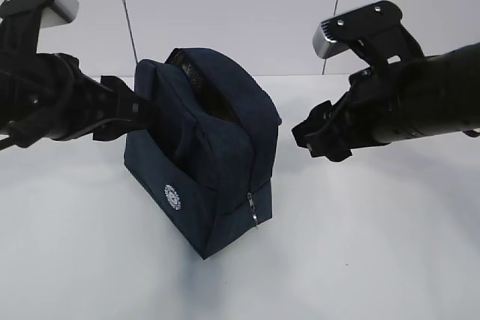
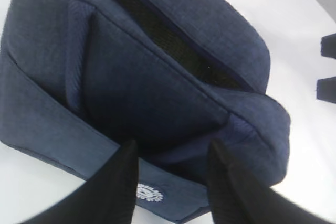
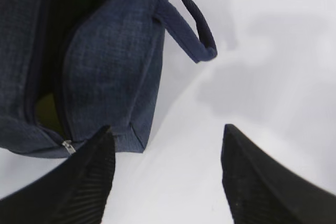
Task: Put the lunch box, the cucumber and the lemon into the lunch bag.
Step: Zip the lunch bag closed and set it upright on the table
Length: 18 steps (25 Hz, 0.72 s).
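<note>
- The lunch bag (image 1: 201, 157) is seen standing on the white table (image 1: 360, 260), tilted, with its top zipper undone; a dark interior is shown through the gap, and a yellowish-green patch is glimpsed inside in the right wrist view, though what it is cannot be told.
- The left gripper (image 2: 170, 174) is held against the bag's left side; its fingers (image 2: 118, 182) are spread apart and empty, above the white logo (image 2: 149, 192).
- The right gripper (image 3: 168, 174) is held released, just beside the bag's right end and clear of it; a handle (image 3: 191, 22) is seen looping out above the table.
</note>
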{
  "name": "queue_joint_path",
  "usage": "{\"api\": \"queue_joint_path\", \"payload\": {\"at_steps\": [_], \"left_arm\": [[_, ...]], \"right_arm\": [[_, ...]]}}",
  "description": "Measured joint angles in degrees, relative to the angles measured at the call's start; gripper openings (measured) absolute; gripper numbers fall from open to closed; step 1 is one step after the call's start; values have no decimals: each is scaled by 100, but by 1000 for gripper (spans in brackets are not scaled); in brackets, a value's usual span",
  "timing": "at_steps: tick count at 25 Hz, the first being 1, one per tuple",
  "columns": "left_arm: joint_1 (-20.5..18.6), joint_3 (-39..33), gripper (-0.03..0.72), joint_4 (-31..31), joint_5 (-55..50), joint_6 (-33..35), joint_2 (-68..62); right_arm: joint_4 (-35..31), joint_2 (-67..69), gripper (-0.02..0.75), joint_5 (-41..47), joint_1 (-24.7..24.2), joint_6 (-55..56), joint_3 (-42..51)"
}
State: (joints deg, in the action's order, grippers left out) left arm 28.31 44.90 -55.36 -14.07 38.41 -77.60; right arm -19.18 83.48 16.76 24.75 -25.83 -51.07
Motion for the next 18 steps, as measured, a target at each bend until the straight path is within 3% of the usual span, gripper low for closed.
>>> {"api": "queue_joint_path", "payload": {"at_steps": [7,12,18], "left_arm": [[0,0,312,-778,-94,10,-22],[0,0,312,-1894,-213,45,-205],[0,0,312,-3489,-689,387,-481]], "right_arm": [[-160,-387,484,-345,-40,-5,787],[-546,-855,484,-810,-40,-14,1524],[-611,-925,484,-945,-40,-27,1632]]}}
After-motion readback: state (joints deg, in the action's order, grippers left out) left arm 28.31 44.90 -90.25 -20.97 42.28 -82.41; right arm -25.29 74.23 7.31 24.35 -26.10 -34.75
